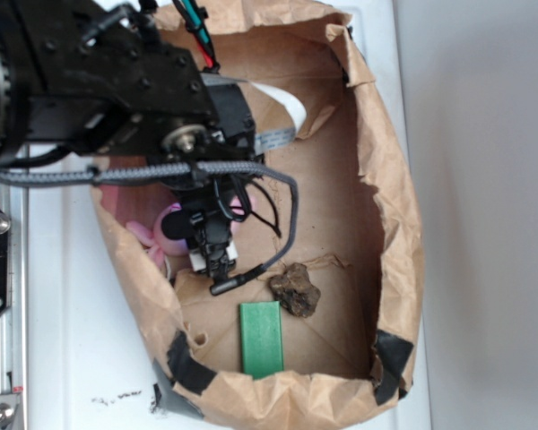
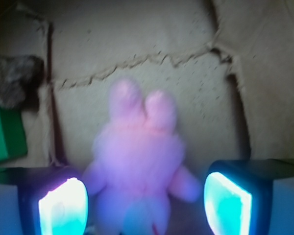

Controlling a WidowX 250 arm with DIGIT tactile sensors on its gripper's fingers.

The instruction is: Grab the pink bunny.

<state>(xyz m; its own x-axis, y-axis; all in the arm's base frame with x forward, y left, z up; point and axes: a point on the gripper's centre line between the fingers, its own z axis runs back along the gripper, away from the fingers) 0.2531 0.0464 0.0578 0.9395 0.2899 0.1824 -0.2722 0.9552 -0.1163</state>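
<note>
1. Your gripper [image 2: 144, 208] stands wide apart, its two lit pads [image 2: 63, 208] at the bottom corners of the wrist view, and it has hold of nothing.
2. You will find the pink bunny [image 2: 137, 161] between the pads, centred in the gap; its body reaches toward both sides, but whether either pad touches it cannot be told from the blurred view.
3. From the exterior view you see only part of the pink bunny [image 1: 152, 228], since the arm [image 1: 117, 81] and the gripper [image 1: 217, 260] cover the rest; it lies just beside the gripper, toward the paper wall on the arm's side.
4. You have a brown paper bag [image 1: 390, 206] laid open around the whole scene, and both bunny and gripper are within its walls, on its creased floor.
5. Look past the gripper's tip for the green block [image 1: 261, 338], lying flat and well apart from the bunny; in the wrist view it [image 2: 7, 137] shows at the left edge.
6. Just beside that block you see a dark brown lumpy thing [image 1: 296, 288], also apart from the gripper.
7. A grey sleeved cable [image 1: 161, 170] crosses over the gripper's mount.
</note>
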